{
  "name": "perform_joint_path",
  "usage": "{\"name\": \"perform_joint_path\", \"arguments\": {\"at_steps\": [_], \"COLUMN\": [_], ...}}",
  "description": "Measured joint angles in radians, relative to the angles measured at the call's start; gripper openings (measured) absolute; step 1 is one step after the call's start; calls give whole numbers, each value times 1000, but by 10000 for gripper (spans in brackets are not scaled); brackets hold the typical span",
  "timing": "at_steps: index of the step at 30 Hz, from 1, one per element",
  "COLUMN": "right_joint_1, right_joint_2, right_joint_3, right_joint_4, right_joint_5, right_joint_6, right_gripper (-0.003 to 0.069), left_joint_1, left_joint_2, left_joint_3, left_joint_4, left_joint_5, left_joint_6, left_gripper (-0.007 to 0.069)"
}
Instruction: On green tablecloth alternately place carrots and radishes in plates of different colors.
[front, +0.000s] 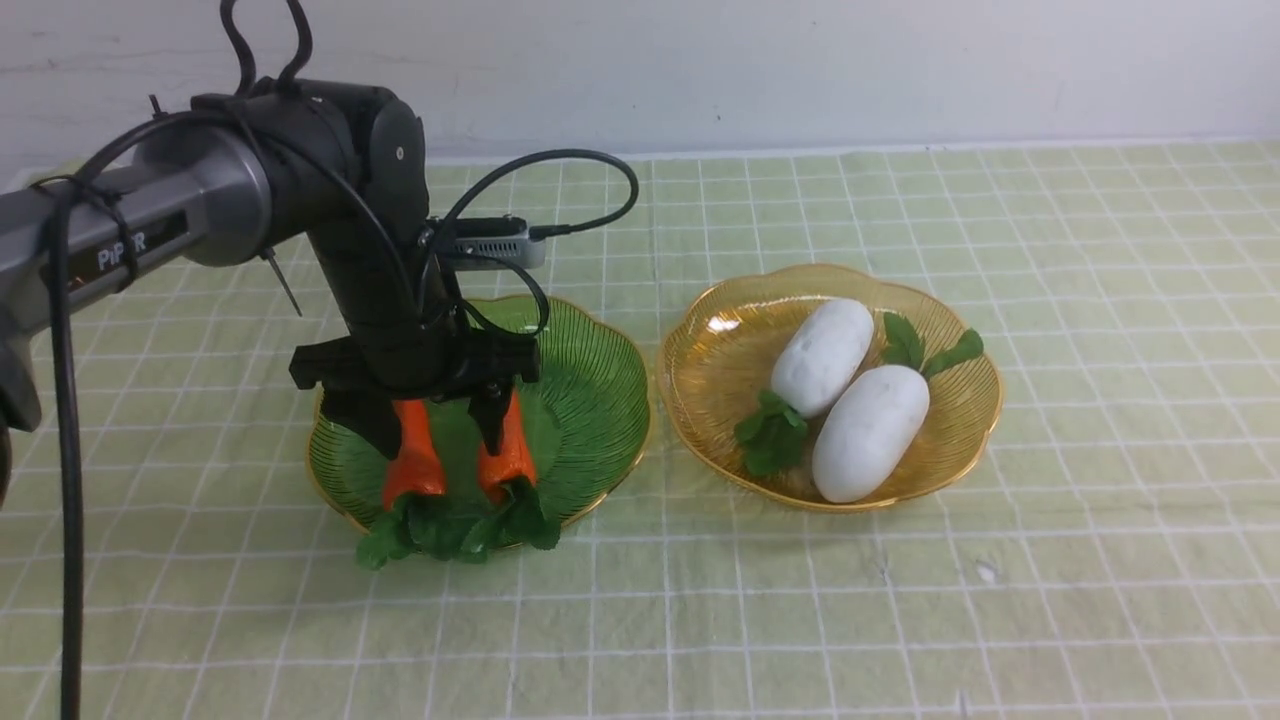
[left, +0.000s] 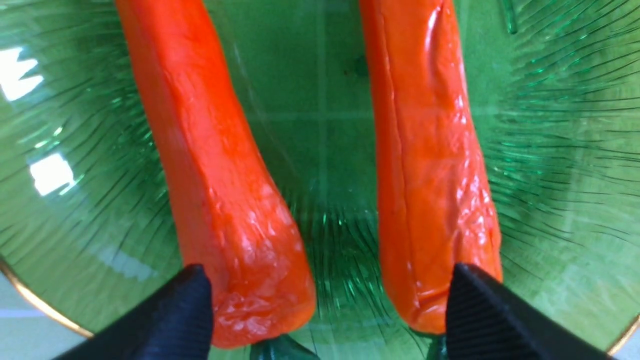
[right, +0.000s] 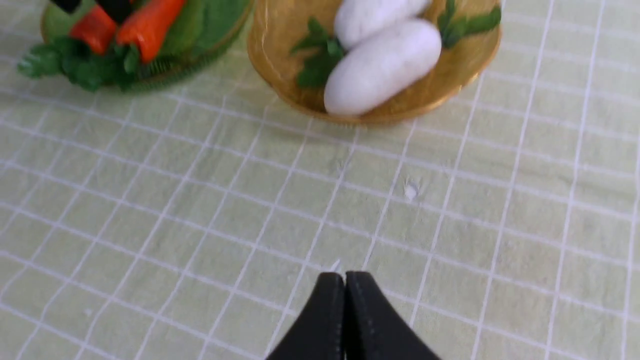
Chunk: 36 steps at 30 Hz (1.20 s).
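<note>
Plainly, two plates sat on the green tablecloth (front: 900, 600), and both were filled. The green plate (front: 600, 400) held two carrots: one carrot (front: 413, 465) and a second carrot (front: 507, 455) lay side by side in its near half, apart from each other. Their leafy tufts spilled over that plate's near rim onto the cloth. Just beside the green plate, on the robot's right of it and not touching it, stood the amber plate (front: 720, 370). It held two radishes: one radish (front: 823, 357) and the other radish (front: 870, 432) lay pressed together along their lengths, their leaves pointing opposite ways.

The left gripper (front: 440, 447) hung low inside the green plate with its jaws spread wide. One finger stood at the outer side of the left carrot and the other over the right carrot, and it clamped neither. The right gripper (right: 344, 280) was well apart from the green plate, above bare cloth, its jaws pressed together on nothing.
</note>
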Motion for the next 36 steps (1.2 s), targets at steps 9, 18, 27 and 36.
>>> {"name": "perform_joint_path", "arguments": {"at_steps": [9, 18, 27, 36], "right_joint_1": [0, 0, 0, 0], "right_joint_2": [-288, -301, -304, -304], "right_joint_3": [317, 399, 401, 402], "right_joint_4": [21, 28, 29, 29], "right_joint_5": [-553, -685, -614, -555], "right_joint_6": [-2, -2, -2, -2], "right_gripper": [-15, -15, -15, -15], "left_joint_1": [0, -1, -1, -1], "left_joint_2": [0, 0, 0, -21], "left_joint_3": [0, 0, -5, -126], "left_joint_4": [0, 0, 7, -8], "left_joint_5": [4, 5, 18, 69], "left_joint_6": [1, 28, 50, 167], "left_gripper": [563, 563, 380, 2]}}
